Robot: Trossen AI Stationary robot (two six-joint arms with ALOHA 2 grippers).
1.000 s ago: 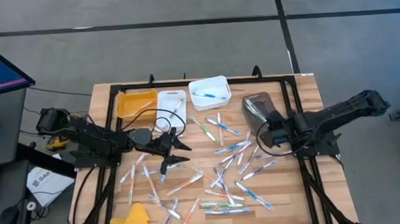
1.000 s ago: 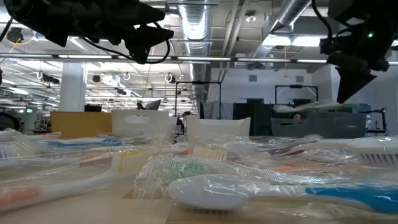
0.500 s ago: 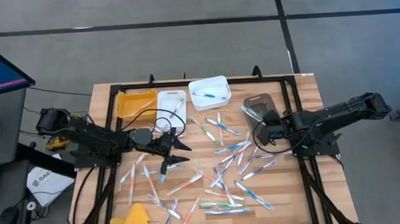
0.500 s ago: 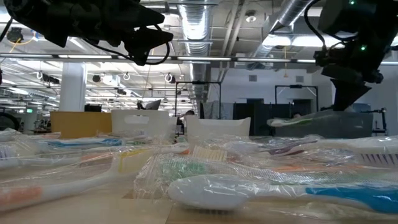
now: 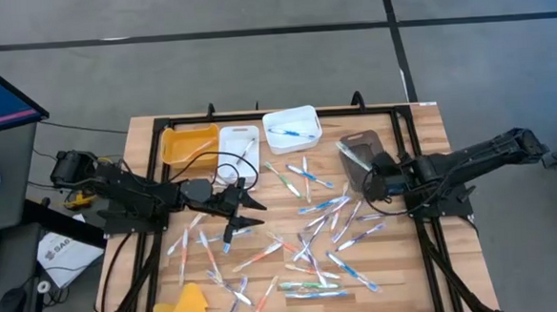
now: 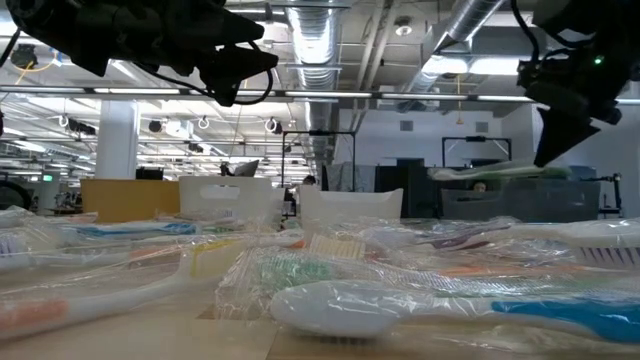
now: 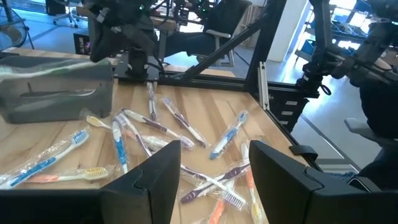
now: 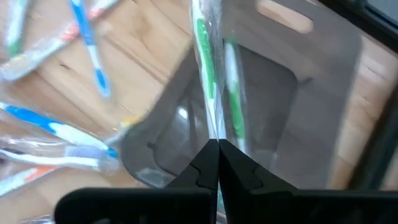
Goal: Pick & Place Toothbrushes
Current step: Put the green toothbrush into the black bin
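Wrapped toothbrushes [image 5: 311,233] litter the wooden table [image 5: 430,134]; right gripper [image 8: 217,149] pinches a green toothbrush [image 8: 200,37] over the grey bin [image 8: 311,81]; left gripper [image 5: 248,210] hovers, fingers apart, empty.

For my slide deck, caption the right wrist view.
Right gripper shut on a wrapped green toothbrush above the grey bin.

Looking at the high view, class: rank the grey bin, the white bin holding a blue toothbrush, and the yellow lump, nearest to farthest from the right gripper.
1. Grey bin, directly beside the right gripper.
2. White bin, at the table's far edge, centre.
3. Yellow lump, near-left corner.
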